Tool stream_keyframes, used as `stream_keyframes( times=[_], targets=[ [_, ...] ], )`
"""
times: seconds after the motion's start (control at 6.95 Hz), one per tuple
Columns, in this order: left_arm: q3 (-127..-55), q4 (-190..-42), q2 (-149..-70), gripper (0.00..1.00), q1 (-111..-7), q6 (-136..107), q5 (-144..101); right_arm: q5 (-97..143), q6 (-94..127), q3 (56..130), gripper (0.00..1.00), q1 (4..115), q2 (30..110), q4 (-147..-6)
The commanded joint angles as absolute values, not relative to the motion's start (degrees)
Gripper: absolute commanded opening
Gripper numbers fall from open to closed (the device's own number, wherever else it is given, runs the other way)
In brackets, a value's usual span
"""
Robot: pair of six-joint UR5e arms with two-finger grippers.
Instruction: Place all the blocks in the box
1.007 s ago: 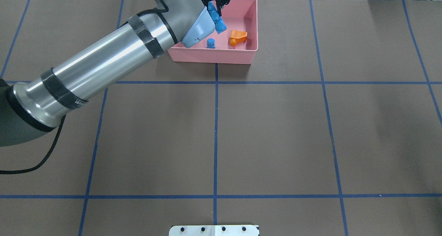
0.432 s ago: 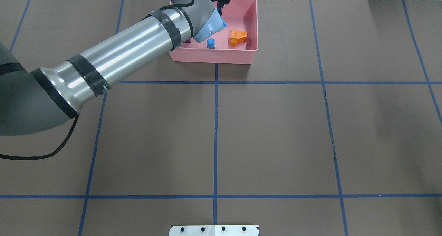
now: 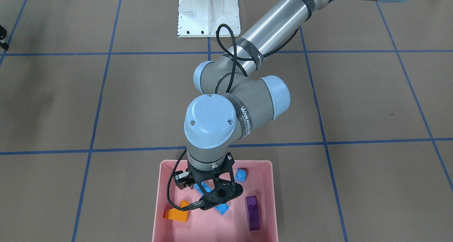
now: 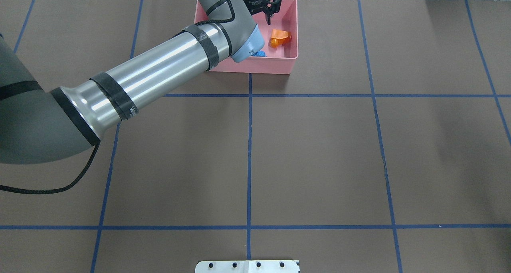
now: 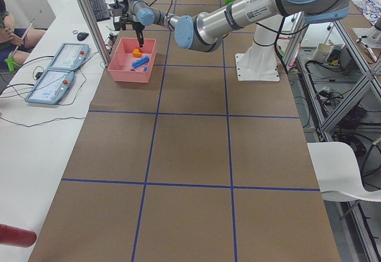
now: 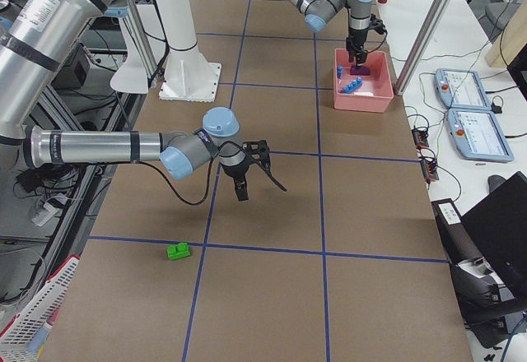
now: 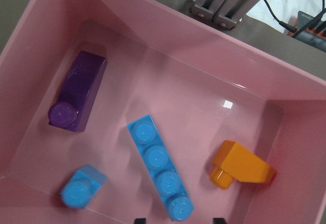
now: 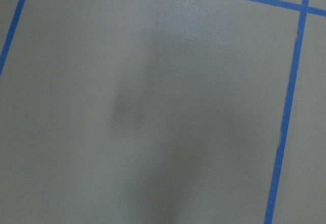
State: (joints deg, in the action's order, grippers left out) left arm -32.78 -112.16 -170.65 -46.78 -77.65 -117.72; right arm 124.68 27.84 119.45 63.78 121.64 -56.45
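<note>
At the near edge of the worktop (image 4: 319, 153), at its middle, the white base plate (image 4: 247, 266) is seen. Toward the worktop's right end, the green two-stud brick (image 6: 177, 251) is found lying on the brown surface just beside a blue tape line (image 6: 247, 247), outside the box and well apart from it. Further in from that end, the right gripper (image 6: 257, 183) is held low over the worktop with its fingers pointed down. Whether they are spread or pressed together cannot be told, and only bare surface and tape lines are shown by its wrist camera.

The left arm (image 4: 159, 69) is stretched from the left side across to the far edge, where the pink box (image 4: 255, 67) is set at about the middle of that edge. Four bricks are contained in it. The tiny blue single-stud brick (image 7: 81, 188) is placed close by the near wall. The purple brick (image 7: 81, 94) is laid toward the left wall. The long blue four-stud brick (image 7: 158, 170) is laid slantwise on the middle of the floor. The orange sloped brick (image 7: 242, 168) is found toward the right wall.

The left gripper (image 4: 270, 17) is hung above the inside of the box, its fingertips (image 7: 219, 220) spread apart with nothing pinched. One end of the long blue four-stud brick is seen under the gap.
</note>
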Motion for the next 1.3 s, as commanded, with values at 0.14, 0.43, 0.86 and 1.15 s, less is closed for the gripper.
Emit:
stream_keyframes(
  times=[0.14, 0.43, 0.86, 1.15],
  targets=[
    [-44.84, -105.96, -165.8, 1.0, -45.97, -76.56, -118.21, 124.8, 27.25, 118.49, 1.0, 63.72, 129.08, -49.0],
    [-69.39, -79.07, -155.97, 1.0, -46.58, -57.24, -118.04, 124.8, 27.86, 110.27, 1.0, 63.63, 133.58, -34.8],
    [-107.04, -71.63, -122.28, 1.0, -51.04, -35.41, -118.12, 124.8, 30.32, 99.15, 1.0, 63.46, 133.77, -22.5],
    [-115.46, -71.63, -109.29, 1.0, -55.96, -24.66, -119.17, 124.8, 30.41, 97.65, 1.0, 62.41, 133.68, -22.59]
  ],
)
